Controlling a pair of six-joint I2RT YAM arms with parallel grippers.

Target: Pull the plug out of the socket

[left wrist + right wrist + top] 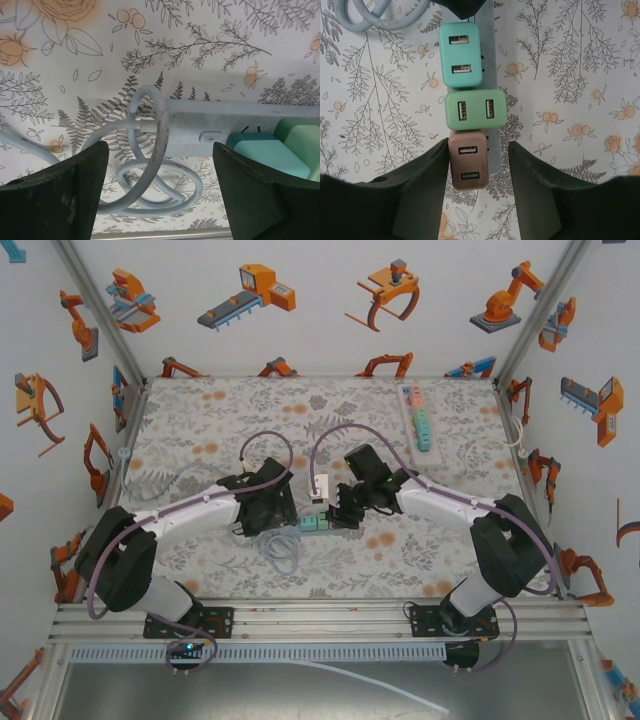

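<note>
A grey power strip (492, 150) lies on the floral tablecloth with three USB plugs in a row: teal (459, 55), green (475, 109) and pink (468, 160). My right gripper (479, 150) is open and straddles the pink plug; its left finger is right against the plug's side and the right finger stands off with a gap. My left gripper (157, 165) is open at the strip's cable end (200, 122), its fingers either side of the coiled grey cable (162, 125). In the top view both grippers, left (285, 510) and right (335, 512), meet at the strip (316, 523).
A second strip with coloured plugs (417, 418) lies at the back right. A small white block (319, 487) sits just behind the grippers. The grey cable (283, 555) loops toward the near edge. White walls with robot stickers enclose the table.
</note>
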